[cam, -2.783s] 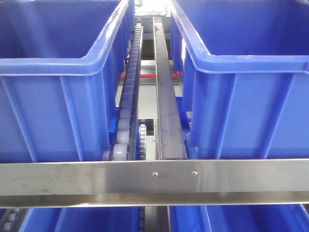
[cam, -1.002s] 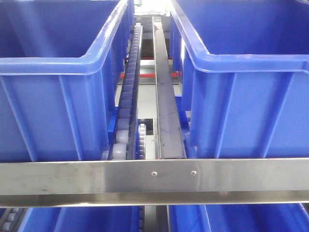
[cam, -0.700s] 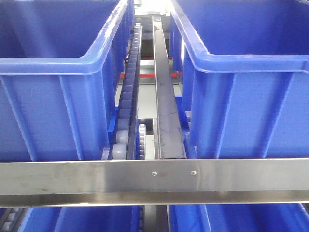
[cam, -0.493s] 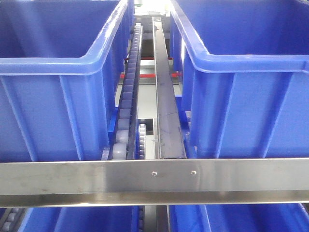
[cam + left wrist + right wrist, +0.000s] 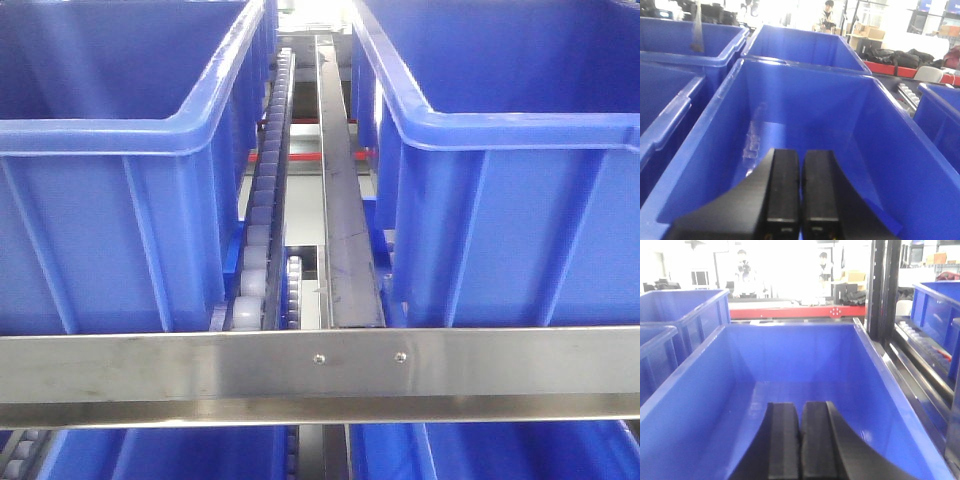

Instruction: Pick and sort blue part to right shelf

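Up front, we face the right shelf (image 5: 320, 375) head-on: a steel crossbar runs across the bottom, with a blue bin on the left (image 5: 120, 150), a sloping roller track (image 5: 262, 230) and a dark rail (image 5: 345, 230) in the middle, and a second blue bin on the right (image 5: 520, 150). Our left gripper (image 5: 800, 190) hangs over the open top of a bin (image 5: 805, 115), fingers pressed together with nothing between them. Our right gripper (image 5: 800, 435) does likewise over another bin (image 5: 795, 365), fingers together and empty. We cannot see the blue part in any view.
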Available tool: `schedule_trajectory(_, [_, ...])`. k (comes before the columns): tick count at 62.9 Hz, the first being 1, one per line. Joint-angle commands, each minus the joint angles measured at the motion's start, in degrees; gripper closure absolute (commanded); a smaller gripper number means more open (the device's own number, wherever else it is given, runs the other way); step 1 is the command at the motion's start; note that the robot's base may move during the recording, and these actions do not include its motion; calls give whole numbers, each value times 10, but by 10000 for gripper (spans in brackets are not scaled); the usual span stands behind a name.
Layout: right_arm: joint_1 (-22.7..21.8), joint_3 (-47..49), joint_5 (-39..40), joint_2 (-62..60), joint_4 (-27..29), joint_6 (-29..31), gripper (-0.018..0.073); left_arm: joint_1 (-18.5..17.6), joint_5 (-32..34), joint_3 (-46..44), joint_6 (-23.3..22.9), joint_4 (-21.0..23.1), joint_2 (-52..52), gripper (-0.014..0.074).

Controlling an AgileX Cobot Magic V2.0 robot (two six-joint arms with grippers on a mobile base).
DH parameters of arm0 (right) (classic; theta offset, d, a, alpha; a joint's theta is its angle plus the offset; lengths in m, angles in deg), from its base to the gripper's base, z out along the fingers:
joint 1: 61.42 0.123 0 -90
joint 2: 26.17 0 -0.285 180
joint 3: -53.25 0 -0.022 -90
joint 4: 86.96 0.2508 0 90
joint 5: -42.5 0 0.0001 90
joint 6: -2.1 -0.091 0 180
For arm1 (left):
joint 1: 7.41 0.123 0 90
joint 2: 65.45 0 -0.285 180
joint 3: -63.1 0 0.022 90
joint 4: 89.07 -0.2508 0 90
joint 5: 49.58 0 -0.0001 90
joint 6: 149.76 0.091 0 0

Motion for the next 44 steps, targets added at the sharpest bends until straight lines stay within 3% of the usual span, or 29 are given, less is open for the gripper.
schedule_trajectory(1, [-3, 18, 46, 3, 1, 1, 504, 1, 37, -16, -3, 6, -3, 473])
schedule_trajectory(29, [-3, -12, 68, 0, -5, 1, 504, 1, 37, -16, -3, 6, -3, 473])
schedule_trajectory(44, [-3, -123, 112, -78, -105, 1, 504, 1, 37, -16, -3, 6, -3, 473])
